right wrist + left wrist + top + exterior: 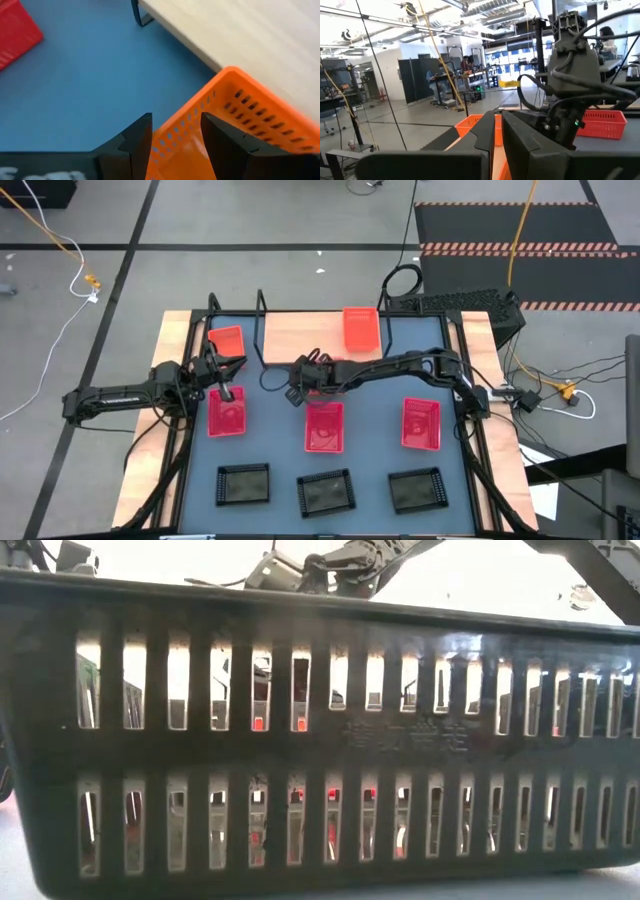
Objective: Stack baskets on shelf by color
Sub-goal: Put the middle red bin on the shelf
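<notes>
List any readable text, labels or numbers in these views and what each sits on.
Nothing can be quoted.
Embossed characters on the side wall of the black plastic slotted basket in the low view: raised marks, too blurred to read.
Pale smudged marking on the body of the right gripper in the right wrist view: only a cropped, blurred edge, unreadable.
No text is visible on the orange baskets, red baskets, wooden shelf plank or blue tabletop.

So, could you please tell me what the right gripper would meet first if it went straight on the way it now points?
Probably the orange mesh-walled plastic basket: the right gripper stands open astride its near wall, so it would likely press onto that rim, though depth is unclear.
</notes>
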You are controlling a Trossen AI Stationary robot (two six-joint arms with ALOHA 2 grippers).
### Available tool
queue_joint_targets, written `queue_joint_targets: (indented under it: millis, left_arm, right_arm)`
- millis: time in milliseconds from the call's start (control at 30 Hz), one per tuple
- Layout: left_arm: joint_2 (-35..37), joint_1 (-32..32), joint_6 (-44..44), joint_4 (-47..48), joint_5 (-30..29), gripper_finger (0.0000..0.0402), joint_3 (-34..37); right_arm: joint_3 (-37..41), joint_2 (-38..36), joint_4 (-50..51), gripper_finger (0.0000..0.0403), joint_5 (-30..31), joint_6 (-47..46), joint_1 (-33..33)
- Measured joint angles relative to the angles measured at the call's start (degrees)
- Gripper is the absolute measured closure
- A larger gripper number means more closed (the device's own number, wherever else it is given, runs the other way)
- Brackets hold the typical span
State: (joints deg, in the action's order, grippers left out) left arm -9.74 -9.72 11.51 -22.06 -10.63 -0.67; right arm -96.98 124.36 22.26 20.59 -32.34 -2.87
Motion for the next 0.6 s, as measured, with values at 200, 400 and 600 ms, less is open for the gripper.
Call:
queue_joint_targets:
  millis: [200,400,600]
  left_arm:
    - [0.0,0.0,-0.1,0.7,0.0,0.0364,0.0]
    - [0.0,0.0,-0.1,0.8,0.0,0.0364,0.0]
    - [0.0,0.0,-0.1,1.0,0.0,0.0364,0.0]
  right_arm:
    - [2.2,-0.1,-1.3,0.0241,-1.1,1.0,0.0]
    - [2.2,-3.7,-3.1,0.0241,-1.1,6.6,0.0]
    - [2.2,-11.1,-0.1,0.0241,-1.2,14.2,0.7]
